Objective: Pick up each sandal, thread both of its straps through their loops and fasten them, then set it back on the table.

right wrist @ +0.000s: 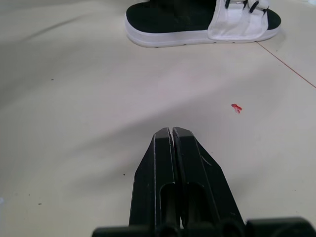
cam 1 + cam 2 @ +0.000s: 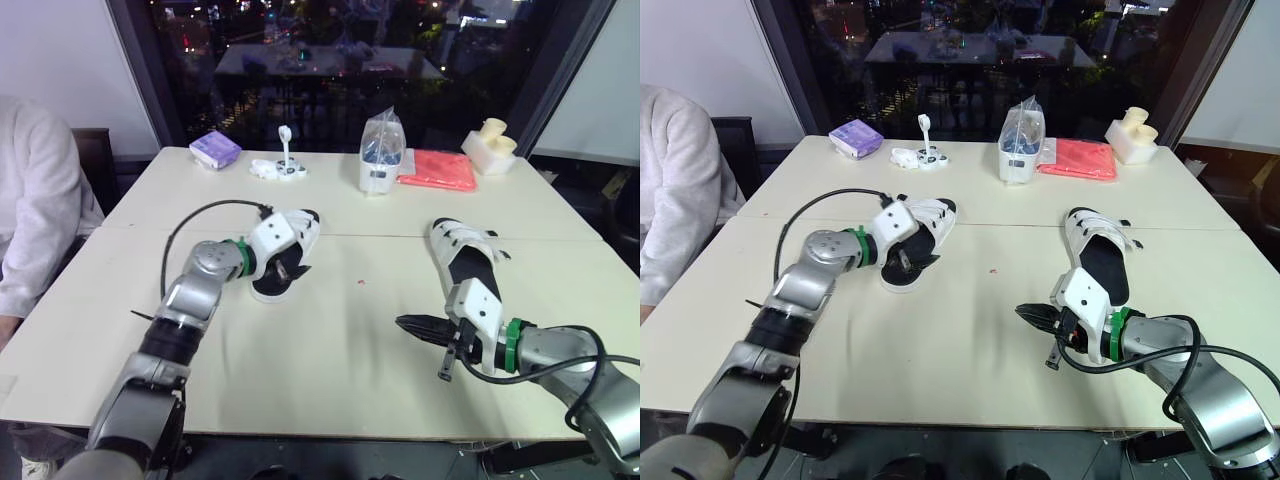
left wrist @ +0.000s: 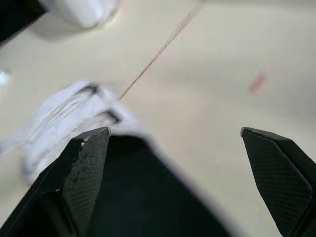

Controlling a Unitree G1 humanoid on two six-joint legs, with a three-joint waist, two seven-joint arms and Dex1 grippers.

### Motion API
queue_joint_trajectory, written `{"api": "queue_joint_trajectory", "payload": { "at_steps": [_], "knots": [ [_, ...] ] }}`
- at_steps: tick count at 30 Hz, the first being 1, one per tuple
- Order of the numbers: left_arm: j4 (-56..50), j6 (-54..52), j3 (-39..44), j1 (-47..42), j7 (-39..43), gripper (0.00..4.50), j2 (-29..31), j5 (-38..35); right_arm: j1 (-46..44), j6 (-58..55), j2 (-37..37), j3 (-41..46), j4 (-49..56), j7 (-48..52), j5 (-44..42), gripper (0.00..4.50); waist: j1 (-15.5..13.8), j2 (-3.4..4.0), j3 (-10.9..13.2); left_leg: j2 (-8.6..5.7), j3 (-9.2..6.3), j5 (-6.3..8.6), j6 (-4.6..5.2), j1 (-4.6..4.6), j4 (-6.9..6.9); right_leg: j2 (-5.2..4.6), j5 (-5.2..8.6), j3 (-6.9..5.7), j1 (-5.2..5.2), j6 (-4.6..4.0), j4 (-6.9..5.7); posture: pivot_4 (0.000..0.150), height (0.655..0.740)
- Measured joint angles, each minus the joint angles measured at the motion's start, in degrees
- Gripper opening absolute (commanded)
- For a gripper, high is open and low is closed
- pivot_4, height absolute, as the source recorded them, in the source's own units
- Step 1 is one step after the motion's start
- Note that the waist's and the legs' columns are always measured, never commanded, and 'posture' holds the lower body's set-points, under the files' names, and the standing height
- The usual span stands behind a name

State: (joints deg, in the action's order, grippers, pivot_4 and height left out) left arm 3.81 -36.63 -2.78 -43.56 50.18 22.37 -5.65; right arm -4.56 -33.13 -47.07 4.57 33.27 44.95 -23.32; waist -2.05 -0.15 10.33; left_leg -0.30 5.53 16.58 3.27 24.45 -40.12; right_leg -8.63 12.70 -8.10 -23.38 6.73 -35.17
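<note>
The jaws of the left gripper (image 3: 180,163) are spread wide over the black footbed of the left sandal (image 2: 928,222), which lies on the worktop (image 2: 330,350). The jaws of the right gripper (image 1: 170,143) are pressed together, grasping nothing, low over bare worktop, with the right sandal (image 2: 462,248) lying just behind that wrist. Along the far edge are set a purple box (image 2: 215,148), a small white stand (image 2: 283,165), a clear bag (image 2: 382,150), a red cloth (image 2: 438,168) and a cream block (image 2: 490,145). A person's sleeve (image 2: 35,200) is seen at the left. In the head views the left sandal's middle is covered by the left wrist, and the right sandal's heel by the right wrist. A white strap (image 3: 64,113) with a dark loop is seen, blurred, in the left wrist view; whether any strap is fastened cannot be told. A red speck (image 1: 236,107) on the worktop is shown in the right wrist view, between the gripper and the left sandal.
</note>
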Motion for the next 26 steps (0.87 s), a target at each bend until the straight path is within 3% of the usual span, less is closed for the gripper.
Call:
{"api": "queue_joint_trajectory", "payload": {
  "at_steps": [4,9,17,26],
  "knots": [
    [-13.1,-16.7,4.3,5.0,2.8,2.71,5.2,-10.4,0.3,0.1,-0.2,0.4,0.0,0.5,-0.1,0.00,0.2,0.06,0.0,0.00,0.01,-0.03,-0.06,-0.11,0.02,0.02,0.00,0.04,0.06,0.00,-0.01,0.150,0.7400],
    [-22.9,-26.7,7.0,14.8,4.0,0.22,11.3,-18.9,-0.5,0.0,-1.5,1.4,-0.4,1.8,-0.6,0.00,0.4,0.07,0.0,0.01,-0.01,-0.05,-0.11,-0.14,0.02,0.02,0.01,0.06,0.07,-0.01,-0.03,0.150,0.7400],
    [-28.4,-30.2,10.0,17.5,0.4,0.10,13.0,-26.2,-3.3,-0.3,-3.9,5.2,-3.4,4.7,-2.1,0.00,-0.1,0.07,0.0,-0.01,-0.04,-0.05,-0.12,-0.14,0.02,0.02,0.00,0.07,0.09,-0.03,-0.02,0.150,0.7400],
    [-28.8,-26.4,10.3,17.5,-2.9,0.10,15.2,-27.4,-4.3,-1.5,-9.3,11.1,-6.4,7.8,-4.0,0.00,-0.2,0.09,0.0,-0.01,0.00,-0.05,-0.12,-0.13,0.03,0.02,0.00,0.07,0.08,-0.03,-0.02,0.150,0.7400]
  ]
}}
